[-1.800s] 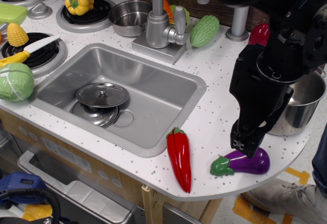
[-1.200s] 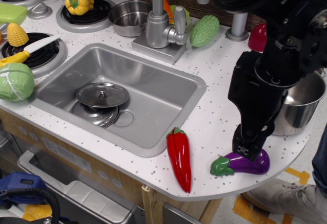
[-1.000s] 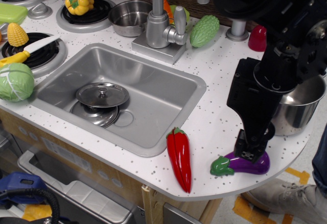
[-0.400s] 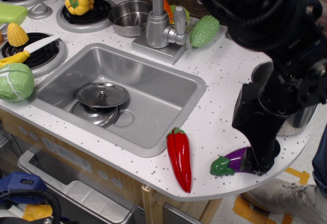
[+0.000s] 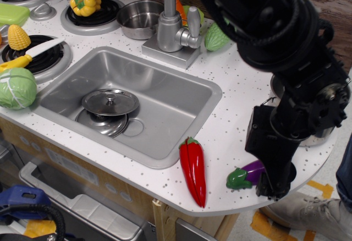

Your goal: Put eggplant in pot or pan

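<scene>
The purple eggplant [image 5: 250, 173] lies on the white counter near its front right edge, green cap pointing left. My gripper [image 5: 273, 183] is down over the eggplant's right end and covers it. The black fingers hide the contact, so I cannot tell whether they are shut on it. The steel pot [image 5: 320, 137] stands behind the arm at the right. Only a sliver of its wall shows.
A red chili pepper [image 5: 193, 169] lies just left of the eggplant. The sink [image 5: 181, 87] holds a steel lid [image 5: 110, 102]. A faucet [image 5: 175, 29], a small steel bowl [image 5: 136, 18] and a green gourd [image 5: 218, 36] stand behind it. A cabbage [image 5: 16, 87] sits at the left.
My gripper has come down from just above the eggplant and shifted slightly right, now covering its right end. The arm swung across and hides most of the pot. The eggplant stays in place.
</scene>
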`<state>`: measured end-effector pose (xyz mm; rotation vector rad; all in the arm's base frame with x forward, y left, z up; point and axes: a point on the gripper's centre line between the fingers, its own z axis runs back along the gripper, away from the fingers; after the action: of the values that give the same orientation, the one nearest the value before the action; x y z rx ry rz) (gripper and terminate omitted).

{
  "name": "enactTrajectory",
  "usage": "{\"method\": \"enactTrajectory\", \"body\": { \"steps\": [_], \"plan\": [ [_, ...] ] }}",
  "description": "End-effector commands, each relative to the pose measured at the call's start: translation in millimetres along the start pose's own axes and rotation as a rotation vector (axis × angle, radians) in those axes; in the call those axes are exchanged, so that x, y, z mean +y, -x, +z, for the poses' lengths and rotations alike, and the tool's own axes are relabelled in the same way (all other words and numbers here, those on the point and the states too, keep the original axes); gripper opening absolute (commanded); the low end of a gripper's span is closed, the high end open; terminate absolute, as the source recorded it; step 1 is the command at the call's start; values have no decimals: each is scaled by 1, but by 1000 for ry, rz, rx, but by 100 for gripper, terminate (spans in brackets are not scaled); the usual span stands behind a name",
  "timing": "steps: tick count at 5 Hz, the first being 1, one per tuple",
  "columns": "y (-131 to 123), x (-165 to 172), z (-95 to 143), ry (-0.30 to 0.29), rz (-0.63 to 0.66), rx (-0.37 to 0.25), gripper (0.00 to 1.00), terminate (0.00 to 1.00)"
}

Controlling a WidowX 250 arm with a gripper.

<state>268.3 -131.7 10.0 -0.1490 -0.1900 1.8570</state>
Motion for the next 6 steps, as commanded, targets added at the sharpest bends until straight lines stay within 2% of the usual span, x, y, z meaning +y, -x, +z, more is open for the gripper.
{"method": "enactTrajectory", "body": {
  "steps": [1,2,3,5,6],
  "plan": [
    [-2,-2,-4,-11,0,65,100,0],
    [-4,-3,-6,-28,-13,79,100,0],
    [-4,-4,-7,-36,-14,83,0,0],
    [-6,-6,-5,-37,-23,69,0,0],
    [-4,-8,15,-20,-8,2,0,0]
  ]
}}
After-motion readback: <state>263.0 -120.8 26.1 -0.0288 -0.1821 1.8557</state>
